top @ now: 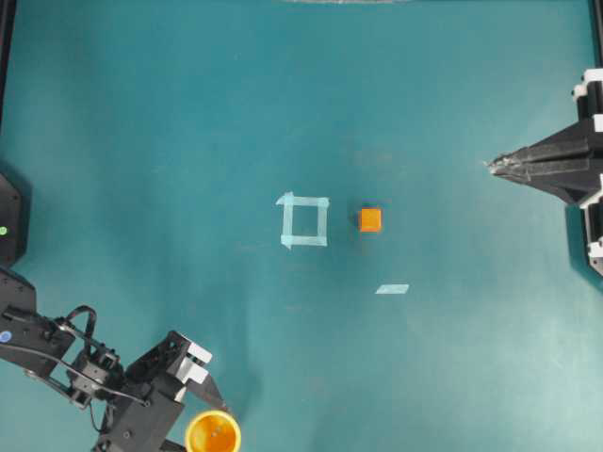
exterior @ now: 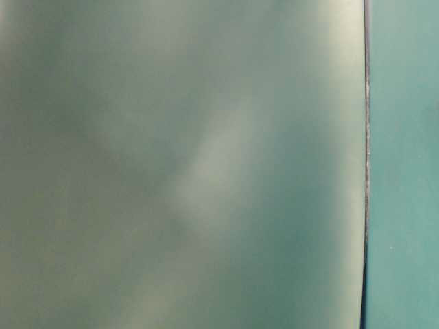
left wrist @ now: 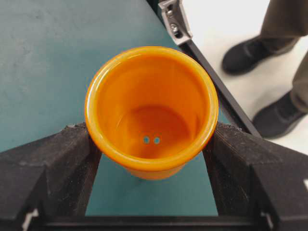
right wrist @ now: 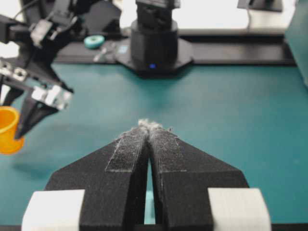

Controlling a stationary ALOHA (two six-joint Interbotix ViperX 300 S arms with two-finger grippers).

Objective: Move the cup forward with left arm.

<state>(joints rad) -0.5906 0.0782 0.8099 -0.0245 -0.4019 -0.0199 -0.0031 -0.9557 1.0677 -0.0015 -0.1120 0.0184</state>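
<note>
The yellow-orange cup is at the table's near-left edge in the overhead view. My left gripper is shut on the cup, with one black finger on each side of the rim. In the left wrist view the cup fills the space between the fingers of my left gripper, and its base looks slightly off the table. In the right wrist view the cup hangs under the left arm. My right gripper is shut and empty at the right side, and it also shows in the right wrist view.
A small orange cube sits mid-table beside a pale tape square. A tape strip lies nearer. The table's metal edge runs close beside the cup, with a person's shoes beyond. The table-level view is a blur.
</note>
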